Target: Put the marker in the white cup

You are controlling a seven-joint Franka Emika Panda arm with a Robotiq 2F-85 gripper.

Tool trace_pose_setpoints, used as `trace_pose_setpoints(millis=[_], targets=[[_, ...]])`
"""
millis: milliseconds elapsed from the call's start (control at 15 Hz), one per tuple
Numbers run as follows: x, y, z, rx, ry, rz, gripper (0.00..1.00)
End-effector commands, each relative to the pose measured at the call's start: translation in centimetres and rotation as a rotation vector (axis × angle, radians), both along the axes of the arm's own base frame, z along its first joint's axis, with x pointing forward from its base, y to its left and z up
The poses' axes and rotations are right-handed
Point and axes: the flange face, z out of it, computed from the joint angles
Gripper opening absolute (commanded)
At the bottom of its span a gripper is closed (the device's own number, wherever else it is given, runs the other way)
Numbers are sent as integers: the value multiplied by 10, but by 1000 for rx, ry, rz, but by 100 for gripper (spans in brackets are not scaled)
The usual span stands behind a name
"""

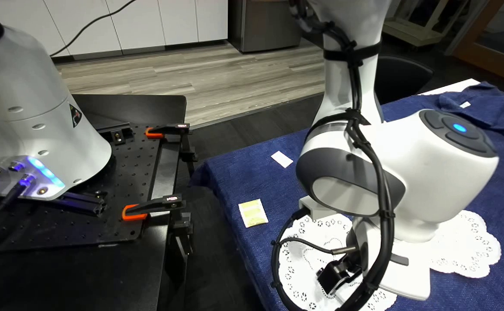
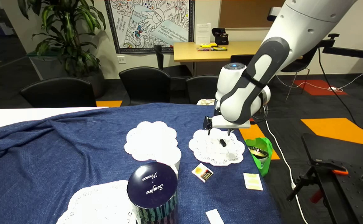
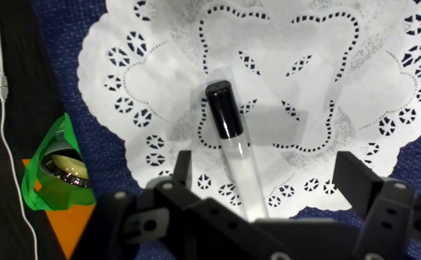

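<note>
The marker (image 3: 237, 148) lies on a white lace doily (image 3: 102, 83) in the wrist view. Its black cap points up the picture, its pale body runs down between my fingers, and its lower end is hidden by my gripper. In an exterior view only the marker's black cap (image 2: 223, 142) stands out. My gripper (image 3: 263, 169) is open and empty over the marker, whose body is nearer the left finger. The fingertips (image 2: 219, 133) also show just behind the cap. The white cup (image 2: 170, 154) stands partly hidden behind a dark canister; its handle and inside cannot be made out.
The tall dark purple striped canister (image 2: 153, 186) stands in front of the cup. More doilies (image 2: 150, 140) and small cards (image 2: 202, 172) lie on the blue cloth (image 2: 197, 199). A green bag (image 2: 261, 155) is beside the table edge near the marker's doily.
</note>
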Motion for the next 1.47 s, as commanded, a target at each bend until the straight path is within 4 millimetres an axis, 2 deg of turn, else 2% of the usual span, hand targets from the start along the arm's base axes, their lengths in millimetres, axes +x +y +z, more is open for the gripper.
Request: trace_pose_setpoints(millis=[0, 467, 533, 667, 867, 1200, 1267, 1400], targets=[[3, -1, -3, -18, -5, 15, 100], [-1, -11, -12, -29, 20, 5, 99], [-1, -12, -14, -30, 25, 5, 77], [-1, -13, -16, -34, 28, 6, 70], [3, -13, -21, -33, 36, 10, 44], [7, -11, -26, -38, 39, 17, 7], [7, -11, -25, -39, 40, 18, 1], [5, -8, -21, -42, 47, 25, 5]])
